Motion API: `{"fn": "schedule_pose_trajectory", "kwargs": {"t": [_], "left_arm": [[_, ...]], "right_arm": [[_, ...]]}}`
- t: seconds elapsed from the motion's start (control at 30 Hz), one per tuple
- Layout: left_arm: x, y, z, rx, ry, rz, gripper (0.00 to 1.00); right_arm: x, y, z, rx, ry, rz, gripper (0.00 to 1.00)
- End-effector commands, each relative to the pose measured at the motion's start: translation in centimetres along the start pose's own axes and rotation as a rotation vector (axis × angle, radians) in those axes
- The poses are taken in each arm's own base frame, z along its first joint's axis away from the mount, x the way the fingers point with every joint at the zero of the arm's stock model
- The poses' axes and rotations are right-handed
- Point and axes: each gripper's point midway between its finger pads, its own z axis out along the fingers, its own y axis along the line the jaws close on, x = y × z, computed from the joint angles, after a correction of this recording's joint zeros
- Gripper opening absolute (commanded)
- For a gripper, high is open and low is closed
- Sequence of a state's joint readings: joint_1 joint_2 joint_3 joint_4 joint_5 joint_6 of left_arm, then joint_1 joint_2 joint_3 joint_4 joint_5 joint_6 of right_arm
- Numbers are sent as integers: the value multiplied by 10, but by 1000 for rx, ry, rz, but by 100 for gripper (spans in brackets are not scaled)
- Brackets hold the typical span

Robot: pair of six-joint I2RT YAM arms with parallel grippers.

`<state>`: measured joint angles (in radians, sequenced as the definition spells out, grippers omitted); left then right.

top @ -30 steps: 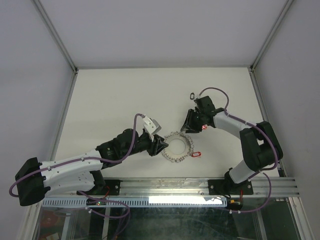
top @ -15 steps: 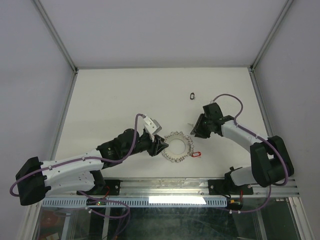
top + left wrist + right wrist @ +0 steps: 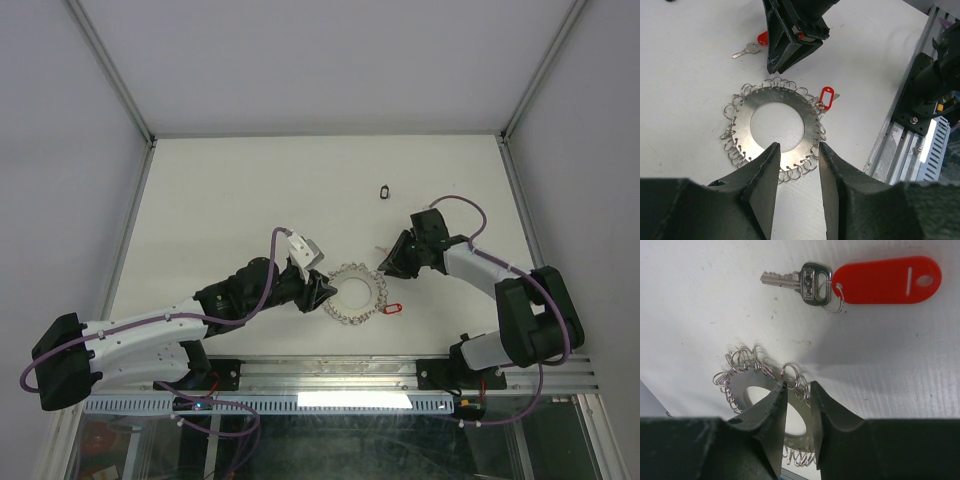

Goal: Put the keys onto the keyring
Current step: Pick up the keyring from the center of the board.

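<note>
Keyring point(image 3: 353, 292) flanked by left fingers point(image 3: 761, 186) and right fingers point(image 3: 773, 412) — both pairs parted, tilted downward.

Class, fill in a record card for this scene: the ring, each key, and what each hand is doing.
ring: lying flat, mid-scene
left hand: jaws apart, high beside ring's left rim
right hand: jaws narrowly apart over rim loops
loose red key: lying free beside right hand
second red key: at ring's rim; hooked or not unclear
black key: alone, far side
</note>
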<state>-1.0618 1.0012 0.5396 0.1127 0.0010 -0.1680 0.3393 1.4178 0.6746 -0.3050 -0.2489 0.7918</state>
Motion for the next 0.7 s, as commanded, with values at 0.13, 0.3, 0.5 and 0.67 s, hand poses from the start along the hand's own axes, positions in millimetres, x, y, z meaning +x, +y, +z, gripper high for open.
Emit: {"fn": "schedule_pose_trajectory", "kwargs": {"t": [0.13, 0.3, 0.5, 0.67], "left_arm": [[-21, -9, 2, 25, -66, 3, 35], [-21, -9, 1, 26, -65, 3, 35], [-22, -9, 2, 25, -66, 4, 35], [-22, -9, 3, 26, -65, 4, 36]], "right_arm": [[-4, 8, 4, -45, 3, 7, 27], [-2, 7, 6, -49, 17, 6, 24], [0, 5, 9, -40, 30, 0, 21], [2, 4, 11, -41, 41, -3, 21]]}}
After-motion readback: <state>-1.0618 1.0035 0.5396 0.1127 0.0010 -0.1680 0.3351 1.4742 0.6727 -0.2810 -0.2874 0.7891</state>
